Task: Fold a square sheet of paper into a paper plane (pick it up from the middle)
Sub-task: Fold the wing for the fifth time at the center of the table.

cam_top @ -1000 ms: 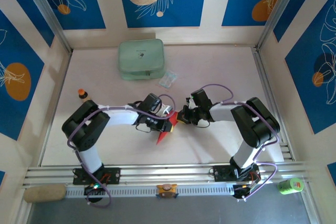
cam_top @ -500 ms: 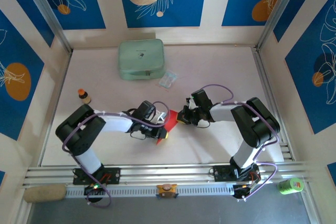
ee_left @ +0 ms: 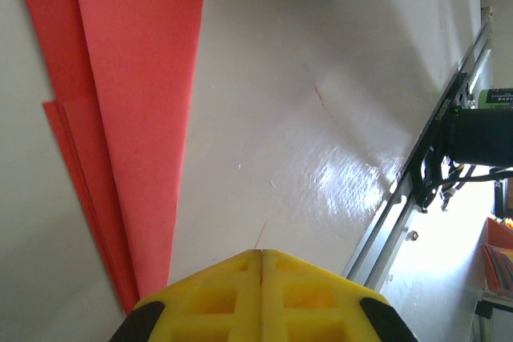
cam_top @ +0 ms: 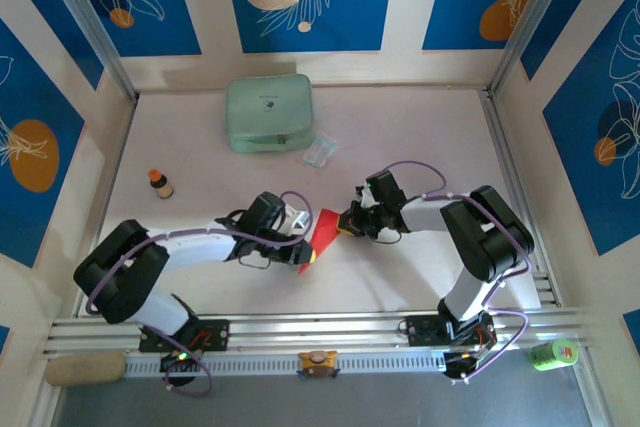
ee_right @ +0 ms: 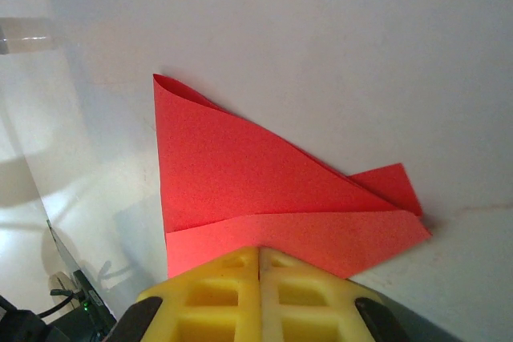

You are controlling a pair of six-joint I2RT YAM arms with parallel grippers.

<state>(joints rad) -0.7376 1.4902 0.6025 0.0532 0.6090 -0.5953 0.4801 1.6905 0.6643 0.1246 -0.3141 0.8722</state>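
- The white table top (cam_top: 420, 127) carried all items noted below.
- A pale green rectangular fabric pouch (cam_top: 268, 113) lay flat at the far side of the table, left of centre and well apart from both arms.
- The bright red folded paper (cam_top: 322, 232) lay flat near the middle of the table, between the two grippers. It was a long narrow triangle. Its long axis ran from far-right to near-left, and its sharp tip pointed toward the near edge, slightly left. The wide end lay toward the right arm.
- In the left wrist view the red paper (ee_left: 136, 78) showed layered folds narrowing toward the fingertips. In the right wrist view it (ee_right: 232, 166) spread out as a broad wedge with a small flap at one corner.
- The left gripper (cam_top: 308, 253) sat just beside the paper's pointed end. Its yellow jaws (ee_left: 260, 260) were pressed together with nothing seen between them.
- The right gripper (cam_top: 345, 224) was at the wide end, jaws likewise closed (ee_right: 260, 255). The tips touched the paper's edge, but it could not be told whether any paper was pinched.
- A small clear plastic packet (cam_top: 321, 152) lay just beside the pouch's near right corner.
- A small brown bottle with an orange cap (cam_top: 158, 182) stood upright at the left of the table.
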